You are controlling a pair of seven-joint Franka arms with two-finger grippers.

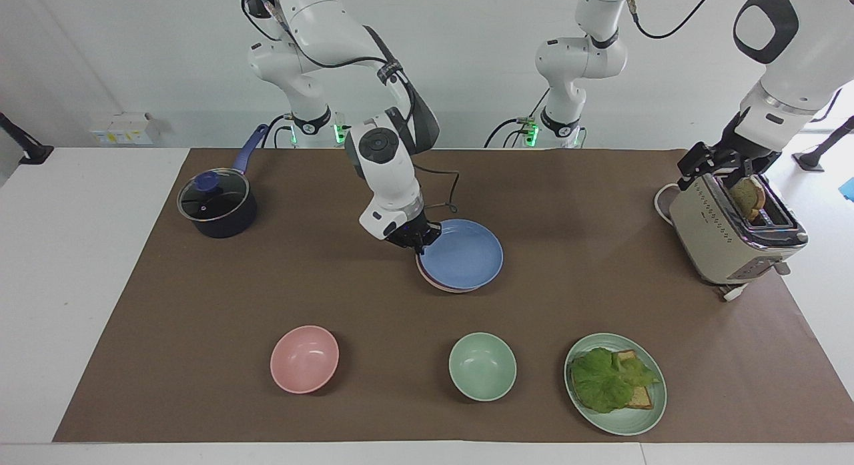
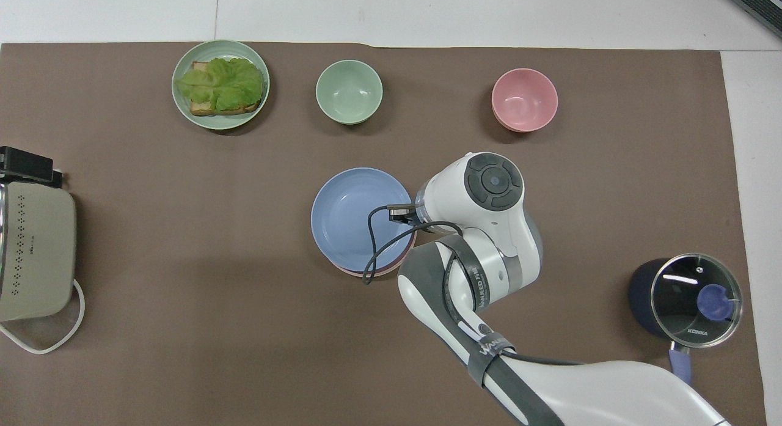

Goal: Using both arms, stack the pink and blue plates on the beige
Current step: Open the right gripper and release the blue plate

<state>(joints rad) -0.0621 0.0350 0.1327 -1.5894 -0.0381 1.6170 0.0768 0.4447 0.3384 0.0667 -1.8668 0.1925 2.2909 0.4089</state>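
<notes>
The blue plate [image 1: 464,258] [image 2: 351,218] sits over the pink plate [image 1: 446,288] [image 2: 380,271] in the middle of the table, shifted a little toward the left arm's end. Only a crescent of the pink rim shows beneath it. My right gripper [image 1: 417,241] is shut on the blue plate's rim at the side toward the right arm's end; in the overhead view the wrist hides it. The beige plate is hidden. My left gripper [image 1: 727,175] stands open over the toaster, above a bread slice [image 1: 747,197] in the slot.
A toaster [image 1: 724,241] stands at the left arm's end. A lidded pot [image 1: 217,203] stands at the right arm's end. Farthest from the robots stand a pink bowl [image 1: 304,359], a green bowl [image 1: 482,366] and a green plate [image 1: 637,418] with lettuce on toast.
</notes>
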